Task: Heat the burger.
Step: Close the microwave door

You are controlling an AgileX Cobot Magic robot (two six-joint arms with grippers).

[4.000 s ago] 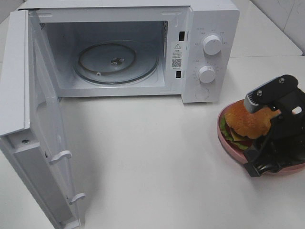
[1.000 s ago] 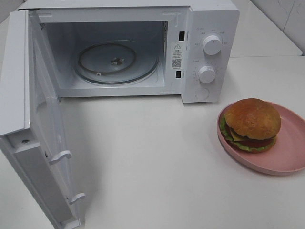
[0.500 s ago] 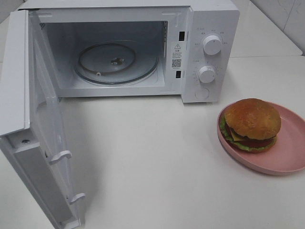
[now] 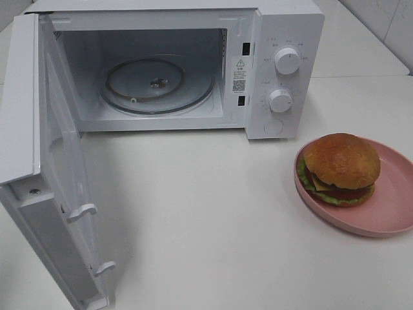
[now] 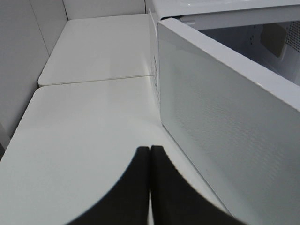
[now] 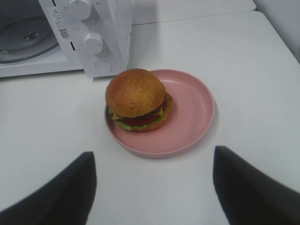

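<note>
now burger (image 4: 341, 168) sits on pink plate (image 4: 387, 216); open microwave (image 4: 284, 26) holds only its turntable (image 4: 158, 84); right gripper (image 6: 154, 187) wide, left gripper (image 5: 150, 161) closed

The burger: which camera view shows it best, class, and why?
The right wrist view: the burger sits central, close and unobstructed on the pink plate. The exterior high view shows it smaller, near the edge. The left wrist view misses it.
</note>
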